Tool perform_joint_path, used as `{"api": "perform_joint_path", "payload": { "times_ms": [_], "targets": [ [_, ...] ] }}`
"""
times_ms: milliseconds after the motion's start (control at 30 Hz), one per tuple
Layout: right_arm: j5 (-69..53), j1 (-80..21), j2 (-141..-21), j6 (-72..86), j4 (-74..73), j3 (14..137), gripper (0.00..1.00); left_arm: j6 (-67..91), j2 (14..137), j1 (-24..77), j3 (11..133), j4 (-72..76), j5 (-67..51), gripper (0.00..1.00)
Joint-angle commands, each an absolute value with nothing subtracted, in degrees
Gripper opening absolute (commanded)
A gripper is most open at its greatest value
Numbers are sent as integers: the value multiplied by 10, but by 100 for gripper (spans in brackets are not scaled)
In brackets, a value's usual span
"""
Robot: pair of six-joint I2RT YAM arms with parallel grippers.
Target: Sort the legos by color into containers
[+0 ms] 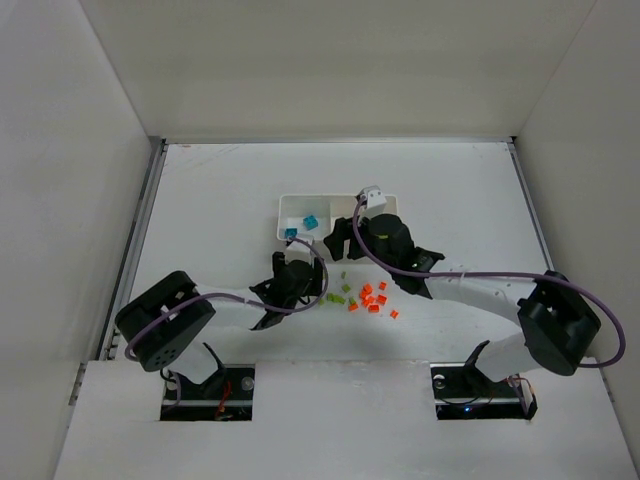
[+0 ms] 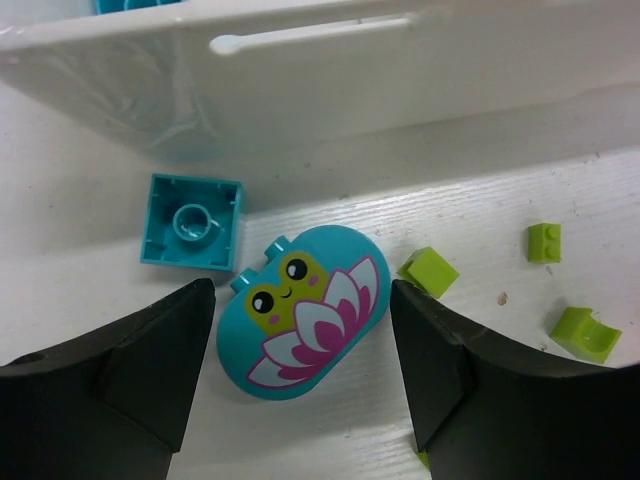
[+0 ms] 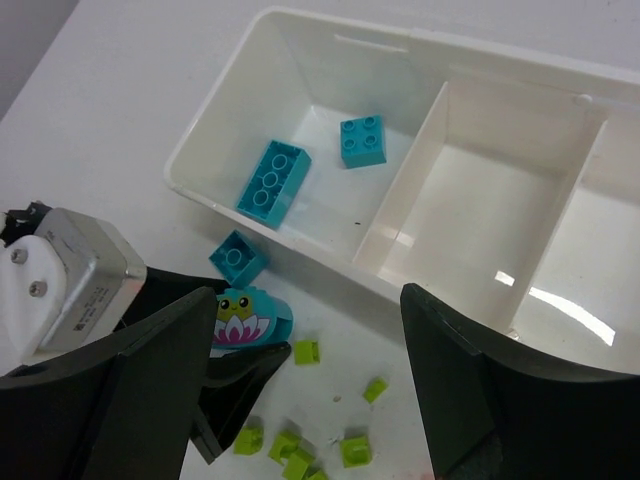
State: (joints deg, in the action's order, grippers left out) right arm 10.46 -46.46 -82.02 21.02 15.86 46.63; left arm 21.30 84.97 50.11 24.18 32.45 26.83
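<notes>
"White surface (image 1: 200,190), pale walls on three sides. Where does the tray sit?"

"The white tray (image 1: 290,203) is mid-surface, with three compartments in a row. Its left compartment (image 3: 300,120) holds two pieces: a long teal brick (image 3: 272,183) lying underside up and a small teal brick (image 3: 362,140) with its studs up."

"And the loose legos?"

"They lie on the surface just in front of the tray. The orange legos (image 1: 370,296) cluster to the right, and the green legos (image 1: 340,290) are scattered between them and the left arm. Near the tray's outer wall lies an upturned teal brick (image 2: 190,222). Just beside that is a rounded frog piece (image 2: 300,315), teal and printed with a yellow-green frog on a pink-and-white flower."

"What is the left hand doing?"

"The left hand (image 2: 302,330) is low over the surface, its fingers (image 2: 150,370) parted. The frog piece lies flat between them — each finger is close to it, but I see no squeeze, so it has hold of nothing."

"And the right hand?"

"The right hand (image 3: 310,400) hangs above the tray's near edge with its fingers (image 3: 500,400) wide apart — nothing is held. Below the gap are green legos and the frog piece, and all three compartments show beyond."
</notes>
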Motion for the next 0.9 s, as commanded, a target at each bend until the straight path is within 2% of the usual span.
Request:
{"api": "perform_joint_path", "payload": {
  "times_ms": [0,133,300,467,667,767,867],
  "targets": [
    [95,-458,-819,221,208,462,79,185,856,510,267,350,275,66],
    [101,-456,-810,221,211,455,78,172,863,520,275,348,276,49],
    [110,-443,-781,228,228,433,77,178,822,540,250,327,298,39],
    [111,-431,-768,242,243,421,76,203,729,561,237,256,319,34],
    [121,-414,-758,255,253,408,75,243,621,533,271,174,316,33],
    [128,-399,-751,266,255,399,71,244,622,510,305,183,303,33],
    [129,-392,-745,272,257,394,62,239,667,486,344,213,288,33]
  ]
}}
